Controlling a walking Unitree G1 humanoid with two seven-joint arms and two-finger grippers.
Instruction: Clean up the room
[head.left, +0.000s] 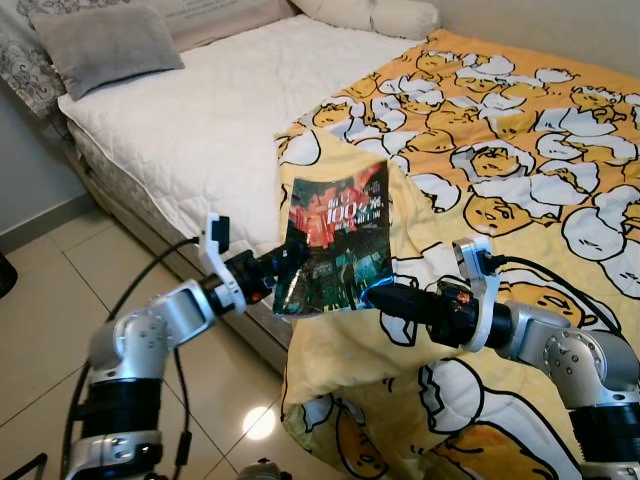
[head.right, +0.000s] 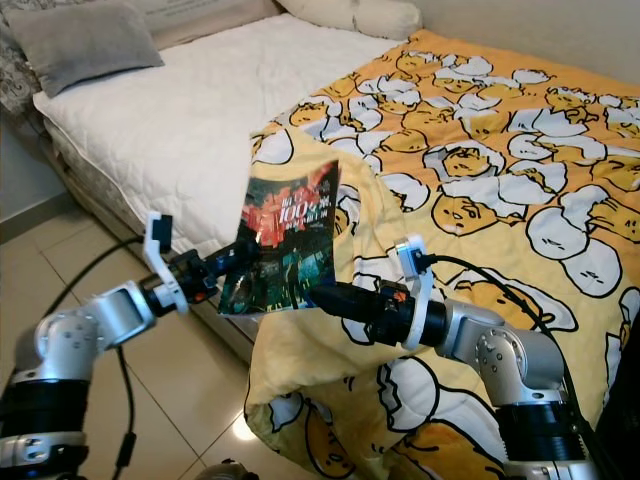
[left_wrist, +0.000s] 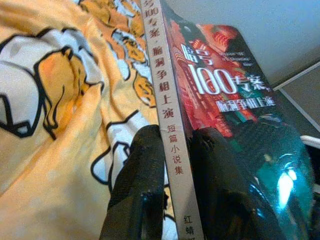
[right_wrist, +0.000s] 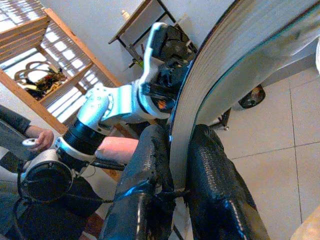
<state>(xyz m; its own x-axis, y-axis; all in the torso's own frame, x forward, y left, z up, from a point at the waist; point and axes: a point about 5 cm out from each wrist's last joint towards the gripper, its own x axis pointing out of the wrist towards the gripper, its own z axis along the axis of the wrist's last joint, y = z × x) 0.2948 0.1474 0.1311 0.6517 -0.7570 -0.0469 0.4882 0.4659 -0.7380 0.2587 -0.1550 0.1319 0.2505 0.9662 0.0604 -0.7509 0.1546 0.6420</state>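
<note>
Gripping from both sides, the left claw (head.left: 283, 272) pinches the left edge of the book and the right claw (head.left: 375, 298) a lower corner, holding it upright in the air over the edge of the bed (head.left: 200, 130), just above the yellow cartoon blanket (head.left: 500, 160). A person's hand (right_wrist: 38, 138) with a small device appears behind the left arm.

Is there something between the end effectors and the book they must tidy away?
Nothing visible does. The left end effector and the right end effector each pinch the book directly, at its left edge and a lower corner, holding it upright above the yellow blanket.
</note>
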